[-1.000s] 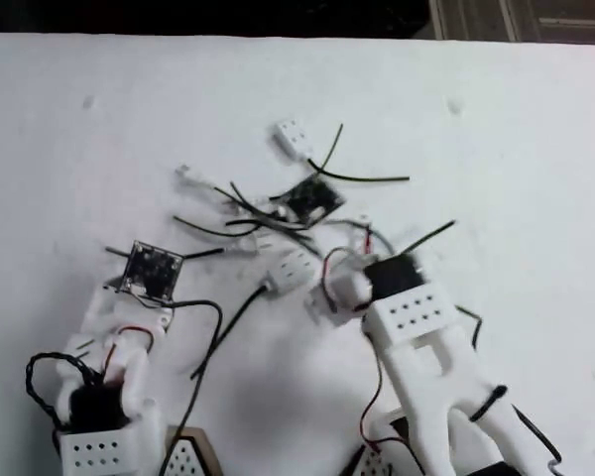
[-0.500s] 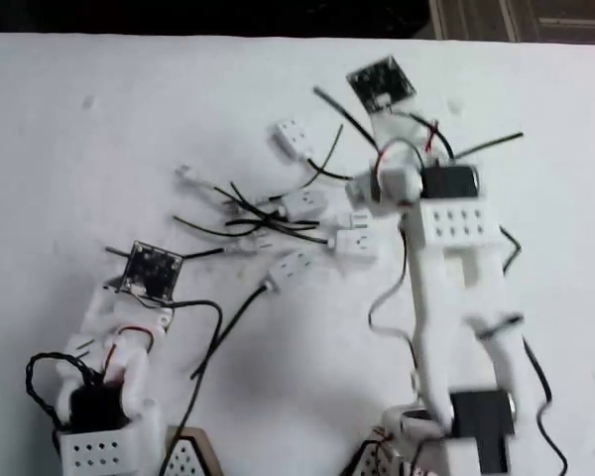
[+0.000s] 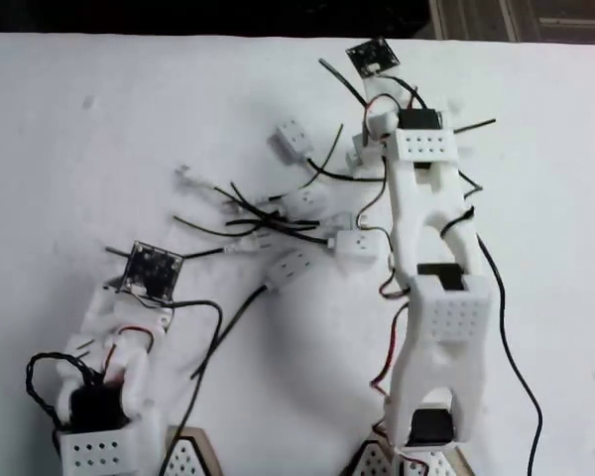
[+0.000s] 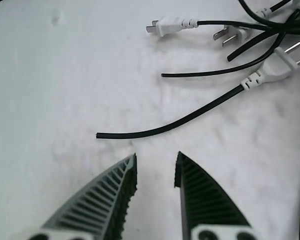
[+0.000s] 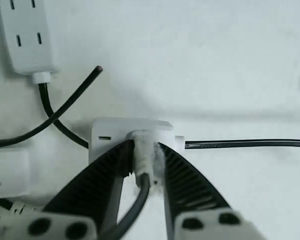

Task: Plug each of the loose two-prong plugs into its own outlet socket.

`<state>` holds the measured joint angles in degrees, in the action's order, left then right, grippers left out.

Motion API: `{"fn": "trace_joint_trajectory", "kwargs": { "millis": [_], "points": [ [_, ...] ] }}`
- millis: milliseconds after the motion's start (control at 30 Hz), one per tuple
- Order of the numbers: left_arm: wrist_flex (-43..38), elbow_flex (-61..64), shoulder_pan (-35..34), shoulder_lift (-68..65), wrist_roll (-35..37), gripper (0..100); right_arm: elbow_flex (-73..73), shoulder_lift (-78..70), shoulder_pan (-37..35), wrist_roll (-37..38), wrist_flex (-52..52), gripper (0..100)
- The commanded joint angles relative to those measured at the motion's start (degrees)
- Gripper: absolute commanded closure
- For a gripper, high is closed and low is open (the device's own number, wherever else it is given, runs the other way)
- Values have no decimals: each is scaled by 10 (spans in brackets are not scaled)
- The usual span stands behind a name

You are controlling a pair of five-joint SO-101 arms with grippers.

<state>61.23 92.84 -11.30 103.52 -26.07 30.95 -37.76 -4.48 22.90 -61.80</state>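
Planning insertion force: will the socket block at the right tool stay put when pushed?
Likely slides: the socket block looks small and light, lying unbraced on the smooth table. The thin cord at its side probably anchors little. Squat, so tipping seems unlikely.

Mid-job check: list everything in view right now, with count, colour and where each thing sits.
table: one, white, under everything.
outlet sockets: four lying free, white, scattered mid-table.
fifth socket: one, white, at the right gripper on the far side of the table.
loose plugs: four, white, two-prong, three on the table ahead of the left gripper, one mid-table by a free socket.
held plug: one, white, against the fifth socket.
cords: several, black, tangled mid-table.
left gripper: open, over bare table at the near side.
right gripper: shut on the held plug.
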Motion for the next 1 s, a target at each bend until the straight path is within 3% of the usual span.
{"fn": "trace_joint_trajectory", "kwargs": {
  "millis": [0,200,567,967],
  "points": [
    [-3,-3,-2,5,-4,853,98,-26,10,6,-29,964],
    [-3,-3,-2,5,-4,853,204,-53,7,6,-131,824],
    [-3,-3,-2,5,-4,853,384,-53,-69,4,-360,817],
    [-4,-8,-15,5,-4,853,410,-53,-129,2,-368,819]
  ]
}}
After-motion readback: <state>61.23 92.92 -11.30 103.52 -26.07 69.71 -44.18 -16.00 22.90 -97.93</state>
